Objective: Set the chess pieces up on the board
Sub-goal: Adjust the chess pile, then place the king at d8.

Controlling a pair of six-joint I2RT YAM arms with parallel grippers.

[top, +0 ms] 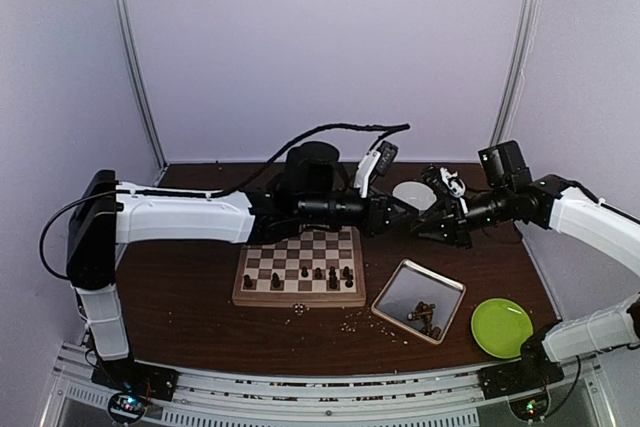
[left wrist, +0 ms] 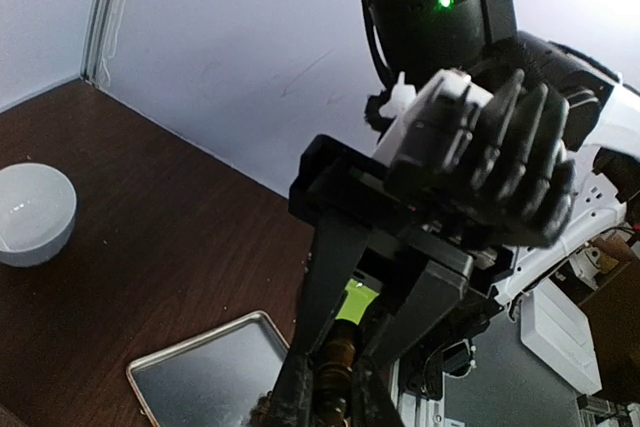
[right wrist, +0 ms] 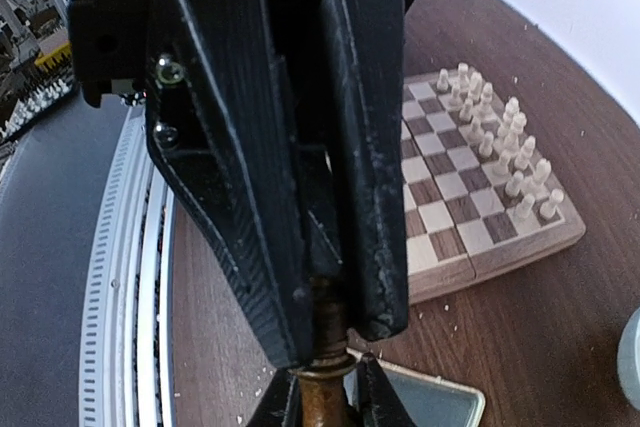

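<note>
My left gripper (top: 403, 217) and right gripper (top: 428, 225) meet tip to tip in the air behind the metal tray (top: 405, 287). Both are shut on one dark brown chess piece (left wrist: 340, 352). The right wrist view shows its stem (right wrist: 322, 387) pinched between my right gripper's (right wrist: 335, 317) fingers, with the left fingertips just below. The board (top: 300, 267) lies under the left arm. Several dark pieces (top: 318, 273) stand on its near rows. Cream pieces (right wrist: 500, 137) line its far rows, hidden in the top view.
The tray holds several more dark pieces (top: 425, 315). A green plate (top: 501, 327) lies at the near right and a white bowl (top: 412, 194) at the back. Pale crumbs (top: 350, 322) dot the table in front of the board.
</note>
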